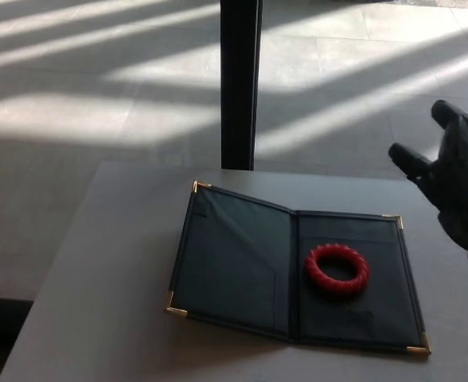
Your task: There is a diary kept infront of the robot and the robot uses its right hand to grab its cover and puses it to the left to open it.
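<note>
Now the diary (242, 267) is lying open on the grey counter (99, 263), its dark covers spread left and right with gold corner pieces showing; the left cover is tilting slightly up off the surface (its far corner raised); a red ridged ring (337, 269) is sitting on the right inside page. The right hand (454, 185) is hovering at the picture's right edge, well apart from the diary, fingers spread and holding nothing. A dark post (240, 83) is standing behind the counter.
</note>
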Tool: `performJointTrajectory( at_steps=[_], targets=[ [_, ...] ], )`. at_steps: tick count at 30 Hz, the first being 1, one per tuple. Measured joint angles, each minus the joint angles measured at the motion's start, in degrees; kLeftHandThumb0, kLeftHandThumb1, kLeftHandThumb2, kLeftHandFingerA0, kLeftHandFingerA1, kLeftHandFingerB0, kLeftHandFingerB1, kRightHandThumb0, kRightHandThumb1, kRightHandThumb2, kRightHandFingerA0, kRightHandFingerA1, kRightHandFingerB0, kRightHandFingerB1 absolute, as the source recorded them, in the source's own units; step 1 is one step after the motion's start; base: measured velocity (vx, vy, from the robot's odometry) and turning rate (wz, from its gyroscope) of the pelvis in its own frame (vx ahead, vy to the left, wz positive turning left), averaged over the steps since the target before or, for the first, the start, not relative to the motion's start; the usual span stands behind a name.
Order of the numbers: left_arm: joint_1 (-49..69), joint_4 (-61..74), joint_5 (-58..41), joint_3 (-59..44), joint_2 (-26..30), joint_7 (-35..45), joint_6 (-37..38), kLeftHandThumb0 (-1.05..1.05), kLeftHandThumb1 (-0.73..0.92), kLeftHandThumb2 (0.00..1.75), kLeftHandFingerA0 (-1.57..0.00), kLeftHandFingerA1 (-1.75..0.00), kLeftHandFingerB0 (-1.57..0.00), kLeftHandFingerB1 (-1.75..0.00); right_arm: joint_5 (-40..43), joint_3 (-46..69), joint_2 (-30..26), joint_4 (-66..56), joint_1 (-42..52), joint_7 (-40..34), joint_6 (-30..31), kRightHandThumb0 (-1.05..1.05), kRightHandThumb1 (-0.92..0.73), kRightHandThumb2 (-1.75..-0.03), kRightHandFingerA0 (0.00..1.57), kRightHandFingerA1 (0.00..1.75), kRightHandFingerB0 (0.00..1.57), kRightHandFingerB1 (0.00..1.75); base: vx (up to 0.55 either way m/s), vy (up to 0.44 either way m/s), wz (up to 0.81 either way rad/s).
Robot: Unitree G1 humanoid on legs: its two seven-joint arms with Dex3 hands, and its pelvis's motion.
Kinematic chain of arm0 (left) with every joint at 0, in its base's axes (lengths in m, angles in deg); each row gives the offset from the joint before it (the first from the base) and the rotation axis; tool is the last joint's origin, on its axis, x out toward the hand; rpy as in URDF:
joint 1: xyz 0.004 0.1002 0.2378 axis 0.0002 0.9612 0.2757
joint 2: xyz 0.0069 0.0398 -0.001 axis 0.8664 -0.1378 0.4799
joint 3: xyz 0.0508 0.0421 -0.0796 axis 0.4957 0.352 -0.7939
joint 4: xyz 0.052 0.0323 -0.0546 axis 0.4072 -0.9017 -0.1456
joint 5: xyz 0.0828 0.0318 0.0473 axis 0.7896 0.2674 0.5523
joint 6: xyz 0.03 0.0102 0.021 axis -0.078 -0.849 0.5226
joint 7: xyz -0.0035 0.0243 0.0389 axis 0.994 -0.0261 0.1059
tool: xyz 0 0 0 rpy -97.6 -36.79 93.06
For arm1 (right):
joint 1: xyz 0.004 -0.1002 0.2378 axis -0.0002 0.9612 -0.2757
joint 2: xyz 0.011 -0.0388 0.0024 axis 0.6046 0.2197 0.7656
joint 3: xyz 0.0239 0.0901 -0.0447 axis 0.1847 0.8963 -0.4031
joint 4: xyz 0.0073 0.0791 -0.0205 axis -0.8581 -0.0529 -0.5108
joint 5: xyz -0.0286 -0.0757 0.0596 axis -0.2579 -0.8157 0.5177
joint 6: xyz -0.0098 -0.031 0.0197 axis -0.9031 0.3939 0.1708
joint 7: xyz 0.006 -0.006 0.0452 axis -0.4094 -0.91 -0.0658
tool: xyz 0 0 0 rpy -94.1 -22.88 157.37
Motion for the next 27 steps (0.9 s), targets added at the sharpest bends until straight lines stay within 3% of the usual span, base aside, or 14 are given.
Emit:
performJointTrajectory(
  at_steps=[2,3,4,5,7,12,18,21,22,23,24,25,26,27],
  targets=[
    [0.1,0.0,0.0,-0.1,0.0,0.0,0.0,-0.88,0.92,0.95,-0.48,-1.12,-0.42,-0.9,0.4,4.0,-3.1,0.1,1.7,0.9,-0.2,-0.57,-0.81,-0.63,0.48,0.58,0.39,0.48,0.0,0.0,0.0],
    [0.1,0.0,0.0,-0.1,0.0,0.0,0.0,-0.87,0.92,0.95,-0.49,-1.14,-0.42,-0.91,0.5,6.0,-4.9,0.4,2.5,1.4,-0.3,-0.56,-0.64,-1.05,0.52,0.7,0.3,0.56,0.0,0.0,0.0],
    [0.2,-0.1,0.0,-0.2,0.0,0.0,0.0,-0.88,0.92,0.95,-0.46,-1.15,-0.4,-0.93,0.7,8.0,-6.7,0.9,3.1,1.9,-0.5,-0.55,-0.63,-1.06,0.53,0.72,0.3,0.57,0.0,0.0,0.0],
    [0.2,-0.1,-0.1,-0.3,0.0,0.0,0.0,-0.88,0.92,0.95,-0.45,-1.15,-0.4,-0.95,0.8,9.9,-8.6,1.4,3.8,2.4,-0.7,-0.63,-0.82,-0.64,0.55,0.66,0.44,0.53,0.0,0.0,0.0],
    [0.4,-0.1,-0.1,-0.6,0.0,0.0,0.0,-0.88,0.92,0.95,-0.45,-1.15,-0.4,-0.95,1.1,13.6,-12.3,2.8,5.0,3.6,-1.2,-0.63,-0.82,-0.64,0.55,0.66,0.44,0.53,0.0,0.0,0.0],
    [1.1,0.0,-0.2,-1.0,0.0,0.0,0.0,-0.93,0.92,0.97,-0.47,-1.02,-0.4,-0.84,1.4,23.6,-22.2,9.9,8.8,7.0,-3.4,-0.81,-0.74,-0.62,0.88,0.77,0.73,0.72,0.0,0.0,0.0],
    [2.1,0.2,-0.1,-1.0,0.0,0.0,0.0,-0.91,0.92,0.92,-0.46,-1.0,-0.42,-0.84,1.6,34.0,-28.9,20.2,14.8,10.8,-7.5,-0.8,-0.76,-0.63,0.86,0.82,0.7,0.79,0.0,0.0,0.0],
    [2.2,0.3,-0.2,-1.1,0.0,0.0,0.0,-0.89,0.92,0.94,-0.48,-1.13,-0.4,-0.89,1.7,37.0,-29.0,23.3,17.7,12.2,-9.7,-0.86,-0.75,-0.63,0.89,0.9,0.7,0.88,0.0,0.0,0.0],
    [2.3,0.3,-0.2,-1.1,0.0,0.0,0.0,-0.92,0.84,1.14,-0.49,-0.96,-0.44,-0.82,1.7,37.5,-28.9,24.1,18.3,12.4,-10.4,-0.83,-0.78,-0.64,0.85,0.93,0.65,0.9,0.0,0.0,0.0],
    [2.3,0.3,-0.2,-1.1,0.0,0.0,0.0,-0.91,0.92,0.97,-0.47,-1.02,-0.4,-0.84,1.7,37.9,-28.7,25.3,19.2,12.8,-11.2,-0.83,-0.8,-0.65,0.84,0.92,0.66,0.91,0.0,0.0,0.0],
    [2.3,0.3,-0.2,-1.1,0.0,0.0,0.0,-0.93,0.85,1.15,-0.5,-0.96,-0.45,-0.83,1.7,38.1,-28.4,26.1,19.9,13.1,-11.9,-0.84,-0.56,-1.01,0.87,0.95,0.72,0.9,0.0,0.0,0.0],
    [2.3,0.3,-0.2,-1.1,0.0,0.0,0.0,-0.88,0.92,0.95,-0.45,-1.09,-0.38,-0.87,1.7,38.3,-28.0,27.1,20.6,13.4,-12.8,-0.81,-0.8,-0.62,0.84,0.98,0.67,0.96,0.0,0.0,0.0],
    [2.3,0.3,-0.2,-1.1,0.0,0.0,0.0,-0.89,0.92,0.95,-0.48,-1.02,-0.42,-0.86,1.6,38.4,-27.5,28.1,21.1,13.6,-13.5,-0.82,-0.79,-0.63,0.9,1.0,0.68,0.98,0.0,0.0,0.0],
    [2.3,0.3,-0.2,-1.1,0.0,0.0,0.0,-0.93,0.84,1.14,-0.49,-0.97,-0.46,-0.85,1.7,38.6,-26.9,29.2,21.6,13.9,-14.2,-0.83,-0.55,-1.01,0.9,1.0,0.73,0.94,0.0,0.0,0.0]
  ],
)
